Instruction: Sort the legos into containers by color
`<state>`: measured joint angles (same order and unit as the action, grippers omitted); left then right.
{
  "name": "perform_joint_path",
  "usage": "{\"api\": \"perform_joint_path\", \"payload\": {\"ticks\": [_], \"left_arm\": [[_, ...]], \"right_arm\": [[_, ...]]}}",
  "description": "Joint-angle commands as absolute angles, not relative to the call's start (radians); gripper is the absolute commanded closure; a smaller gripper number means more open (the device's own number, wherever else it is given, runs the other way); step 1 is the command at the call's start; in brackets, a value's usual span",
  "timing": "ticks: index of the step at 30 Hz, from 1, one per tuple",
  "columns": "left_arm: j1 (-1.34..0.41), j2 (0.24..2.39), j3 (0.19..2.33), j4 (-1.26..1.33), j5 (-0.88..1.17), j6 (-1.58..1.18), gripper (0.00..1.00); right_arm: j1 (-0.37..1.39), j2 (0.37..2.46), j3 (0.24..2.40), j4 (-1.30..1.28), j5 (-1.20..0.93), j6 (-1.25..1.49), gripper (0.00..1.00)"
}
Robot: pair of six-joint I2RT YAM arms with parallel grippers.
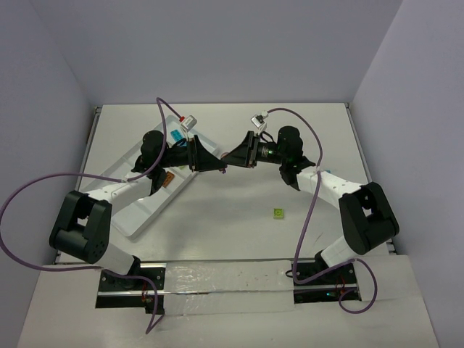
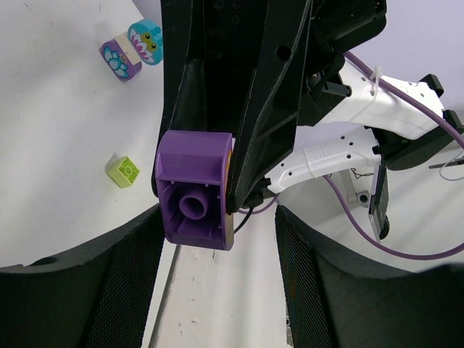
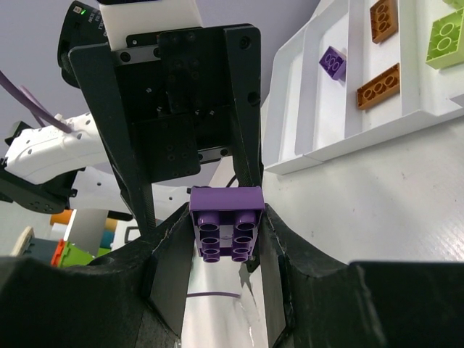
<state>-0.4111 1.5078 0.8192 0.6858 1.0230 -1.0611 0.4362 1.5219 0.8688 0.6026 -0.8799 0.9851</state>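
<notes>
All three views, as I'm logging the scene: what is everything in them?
held brick: one, purple, mid-air between the arms
tray: one, white, table's left side
orange bricks: two, orange-brown, in the tray
small purple brick: one, purple, tray, next compartment
big lime brick: one, lime, tray, another compartment
teal brick: one, teal, tray's far end
loose lime brick: one, lime, bare table near the right arm
printed bricks: two, purple and teal, touching, on the table
table: one, white
cables: two, purple, one per arm
left fingers: two, black, spread either side of the held brick
right fingers: two, black, shut on the held brick
</notes>
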Motion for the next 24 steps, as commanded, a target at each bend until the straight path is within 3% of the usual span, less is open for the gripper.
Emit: {"api": "perform_joint_path", "payload": {"ticks": [1, 9, 11, 16, 21, 22, 23, 24], "left_arm": [[-0.417, 1.509, 0.826, 0.741, 1.043, -1.049, 0.33], [-0.417, 1.51, 0.825, 0.75, 1.045, -1.06, 0.31], [-0.417, 1.509, 0.822, 0.762, 1.042, -1.067, 0.34], [-0.417, 1.511, 0.823, 0.775, 1.031, -1.085, 0.61], [-0.417, 1.514, 0.832, 0.773, 1.031, -1.097, 0.98], [-0.417, 1.514, 0.832, 0.766, 1.031, -1.096, 0.99], [-0.417, 1.512, 0.833, 0.755, 1.028, -1.092, 1.0], [-0.417, 1.508, 0.834, 0.74, 1.024, -1.085, 1.0]], "right_arm": [[0.443, 1.517, 0.899, 0.685, -0.884, 0.999, 1.0], [0.442, 1.516, 0.899, 0.704, -0.875, 1.016, 1.0], [0.44, 1.517, 0.901, 0.704, -0.878, 1.014, 1.0], [0.44, 1.521, 0.899, 0.707, -0.885, 1.019, 1.0], [0.439, 1.526, 0.896, 0.707, -0.882, 1.02, 0.99], [0.438, 1.526, 0.898, 0.706, -0.88, 1.022, 0.92], [0.437, 1.527, 0.901, 0.704, -0.879, 1.023, 0.78], [0.436, 1.529, 0.906, 0.7, -0.88, 1.023, 0.55]]}}
